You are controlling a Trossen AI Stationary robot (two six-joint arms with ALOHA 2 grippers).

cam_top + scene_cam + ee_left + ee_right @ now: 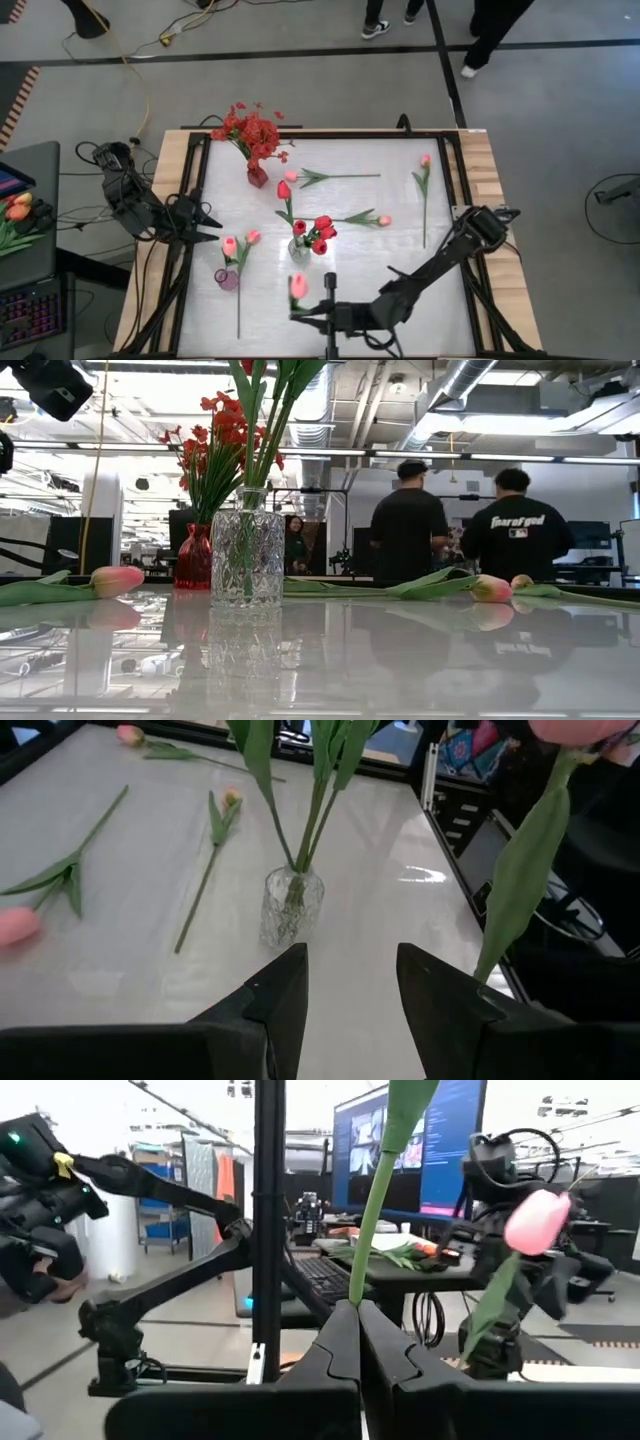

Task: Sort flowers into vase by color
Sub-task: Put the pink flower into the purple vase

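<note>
The white surface [400, 280] carries loose tulips [425, 185] and three vases: red sprays [252, 132], red tulips [318, 234], pink tulips [238, 245]. The right tool [300, 312] is clamped on a pink tulip's [298, 285] stem at the near edge. The left tool [210, 228] hangs part-open, empty.

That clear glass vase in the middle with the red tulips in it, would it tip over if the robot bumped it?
Probably somewhat. The clear vase is tall and narrow, and its red tulips stand high above the rim, so it looks top-heavy. Its thick cut glass suggests some steadying weight, but the glossy table might let it slide.
</note>
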